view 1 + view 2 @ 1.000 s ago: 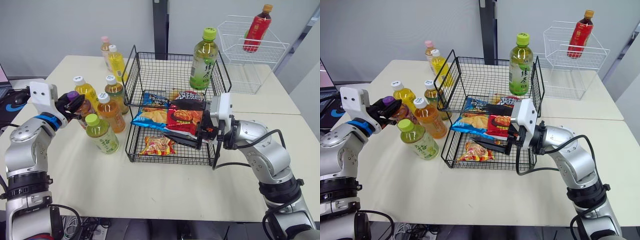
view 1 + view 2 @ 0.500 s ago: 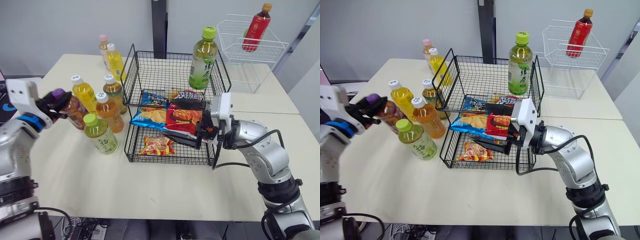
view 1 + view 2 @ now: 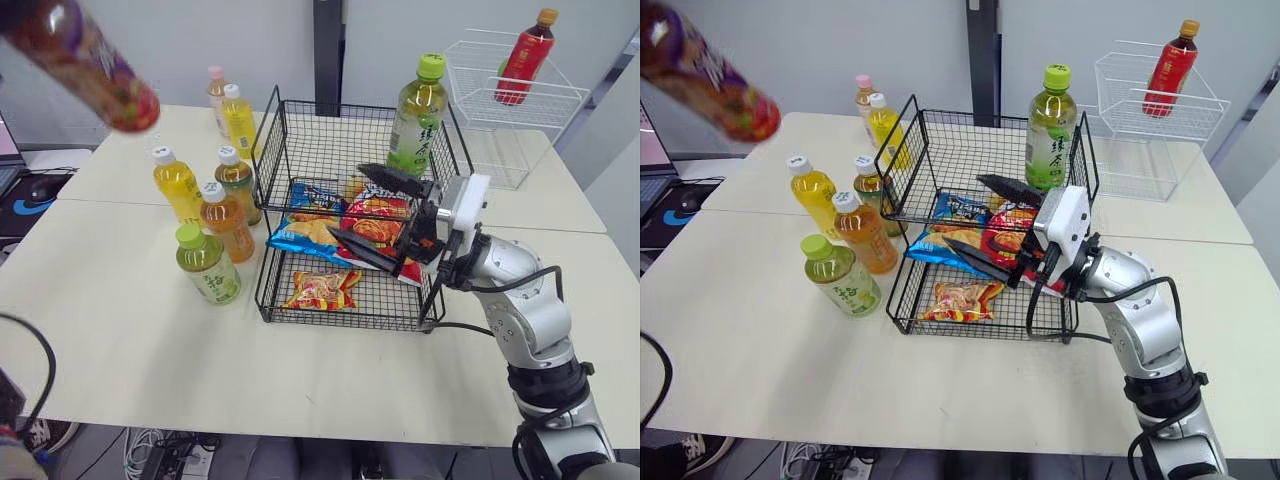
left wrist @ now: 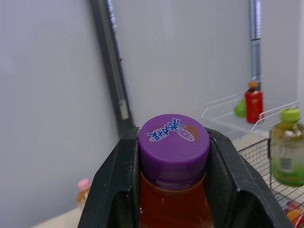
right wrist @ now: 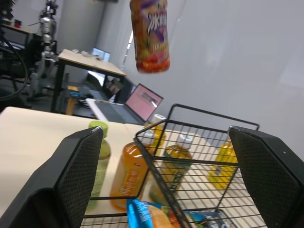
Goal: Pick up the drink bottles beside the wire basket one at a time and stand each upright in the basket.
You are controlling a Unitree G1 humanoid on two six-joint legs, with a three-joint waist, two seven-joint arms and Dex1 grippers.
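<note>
The left hand is clenched on the neck of the purple-capped bottle, just under the cap. It is a neck-only hold. The bottle hangs tilted high in the air, its base angled down toward the wire basket. My worry is that the heavy body swings or slips in that narrow grip during the carry, so the base arrives off-line.

Directly below that hand stand the waiting bottles. The yellow bottle is closest under it, and the orange bottles and the green-capped bottle are packed close by. If the carry dips too soon, it could topple several.

The right hand is spread wide, grasping nothing. One finger sits above the snack bags and the other lies across them, at the basket's side. Its upper finger stands near the top tier. A descent on that side risks the bottle striking it.

The basket's raised rim is the edge to clear. A tilted base would likely catch the wire, so the bottle wants righting first. The top tier's floor lies open on the side toward the left hand. The green tea bottle fills the corner beyond the right hand, leaving good room away from it.

Farther off, the white wire rack with its red bottle stands well apart on the surface.
</note>
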